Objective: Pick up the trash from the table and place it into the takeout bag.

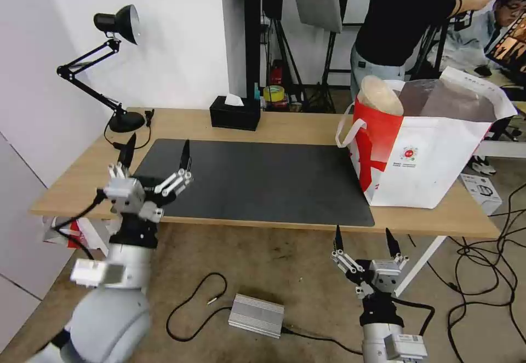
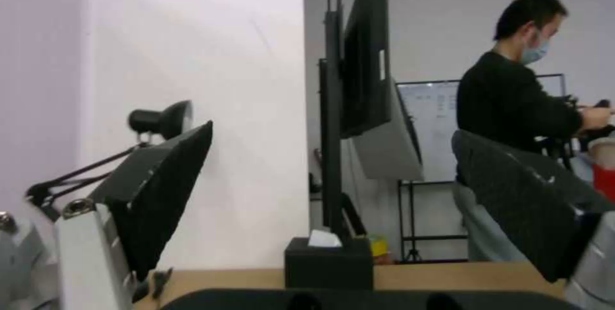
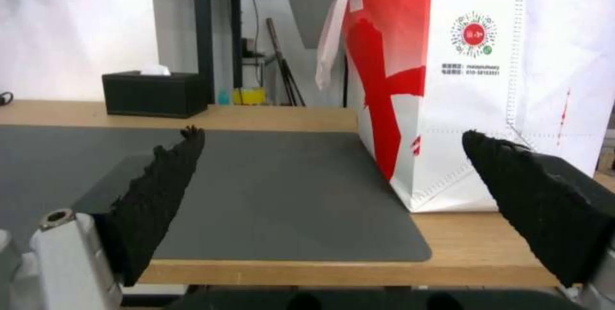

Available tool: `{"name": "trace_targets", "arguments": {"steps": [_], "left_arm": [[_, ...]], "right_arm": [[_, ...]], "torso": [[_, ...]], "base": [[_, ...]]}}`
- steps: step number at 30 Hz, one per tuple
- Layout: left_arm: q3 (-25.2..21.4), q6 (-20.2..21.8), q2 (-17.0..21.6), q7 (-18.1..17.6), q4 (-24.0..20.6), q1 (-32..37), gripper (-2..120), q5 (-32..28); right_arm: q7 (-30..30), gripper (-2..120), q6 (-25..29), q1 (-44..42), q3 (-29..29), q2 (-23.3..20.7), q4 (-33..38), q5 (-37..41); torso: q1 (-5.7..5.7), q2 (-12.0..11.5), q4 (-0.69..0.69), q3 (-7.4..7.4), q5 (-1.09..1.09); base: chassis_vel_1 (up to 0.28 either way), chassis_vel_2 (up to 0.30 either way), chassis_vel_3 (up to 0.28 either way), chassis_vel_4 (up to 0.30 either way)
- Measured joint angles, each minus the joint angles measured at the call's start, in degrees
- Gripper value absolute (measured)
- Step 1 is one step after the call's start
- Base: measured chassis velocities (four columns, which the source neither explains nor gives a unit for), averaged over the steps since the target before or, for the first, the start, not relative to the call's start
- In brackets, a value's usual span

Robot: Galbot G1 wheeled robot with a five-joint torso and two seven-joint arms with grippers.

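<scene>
At your far left, a black desk lamp [image 1: 118, 23] stands on the corner of the light-wood table [image 1: 181, 119]. Your left gripper [image 1: 156, 155] hovers over the left end of the dark grey mat [image 1: 257, 182], its black fingers spread wide and gripping nothing. Toward the middle, a black tissue box [image 1: 234, 112] sits at the table's back edge. Your right gripper [image 1: 364, 240] hangs in front of the table's near edge, higher than the desktop — jaws wide apart and empty as well. At the right end stands the takeout bag [image 1: 433, 160], white with a red side panel and a round red logo, partly on the mat's right edge. A beige paper-pulp bowl [image 1: 379, 94] leans inside the bag's mouth, its rim showing above the red panel — the bag's other contents cannot be made out.
</scene>
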Motion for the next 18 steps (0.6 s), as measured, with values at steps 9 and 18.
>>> {"name": "trace_targets", "arguments": {"steps": [9, 18], "left_arm": [[-1.48, -2.01, -4.44, 0.14, -0.25, 4.77, 100, 4.98], [-1.72, -5.95, -9.23, 0.74, 0.33, 10.15, 100, 9.64]], "right_arm": [[0.00, 100, 0.00, -0.01, 0.00, 0.00, 0.00, 0.00], [0.00, 100, 0.00, 0.00, 0.00, 0.00, 0.00, 0.00]], "torso": [[0.00, 0.00, -0.01, 0.00, 0.00], [0.00, -0.01, 0.00, 0.00, 0.00]], "base": [[0.000, 0.000, 0.000, 0.000], [0.000, 0.000, 0.000, 0.000]]}}
